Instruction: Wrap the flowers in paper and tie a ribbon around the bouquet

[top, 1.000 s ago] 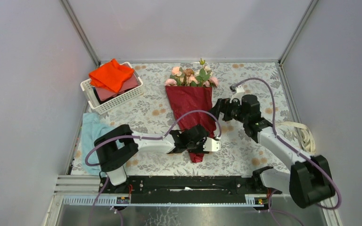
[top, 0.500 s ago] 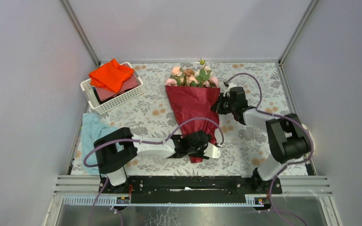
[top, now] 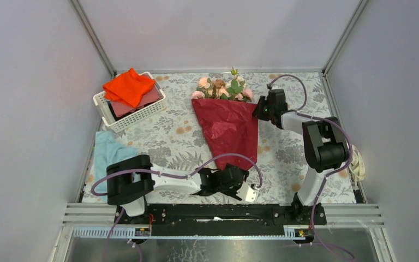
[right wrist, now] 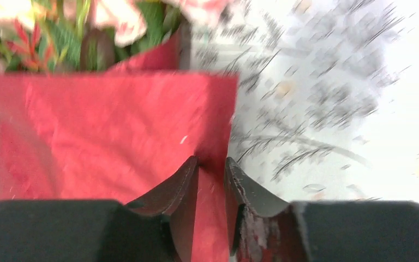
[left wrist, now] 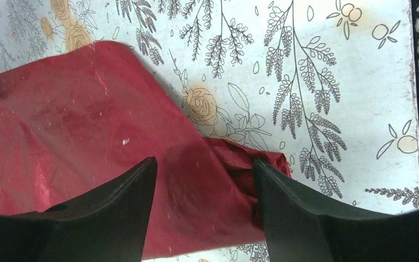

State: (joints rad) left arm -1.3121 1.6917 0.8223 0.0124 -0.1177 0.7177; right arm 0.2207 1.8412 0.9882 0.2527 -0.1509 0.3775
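Bouquet [top: 226,128] lies flat mid-desk [top: 289,158]. Its long axis runs from the far edge to the near edge, tilted a little toward the right as it comes near. The flowers [top: 221,87] are at the far end and the narrow paper tip at the near end.

Right gripper [top: 261,111] is at the far right corner of the paper [top: 229,134], just below the blooms. In the wrist view its jaws are nearly together, with the red edge loose between them [right wrist: 211,161]. That view is motion-blurred.

Left gripper [top: 239,179] is at the near tip of the cone, jaws wide apart. Its wrist view shows them [left wrist: 204,161] straddling the narrow end, with nothing clamped.

So each arm has one end of the axis, right on the mouth and left on the tip.

Ribbon [top: 356,164] lies at the right edge of the desk, well apart from the bouquet and beside the right arm's base. Judgement: the wrap looks mostly closed. The tie is not yet begun, and the right arm is the nearer one to fetch the ribbon.
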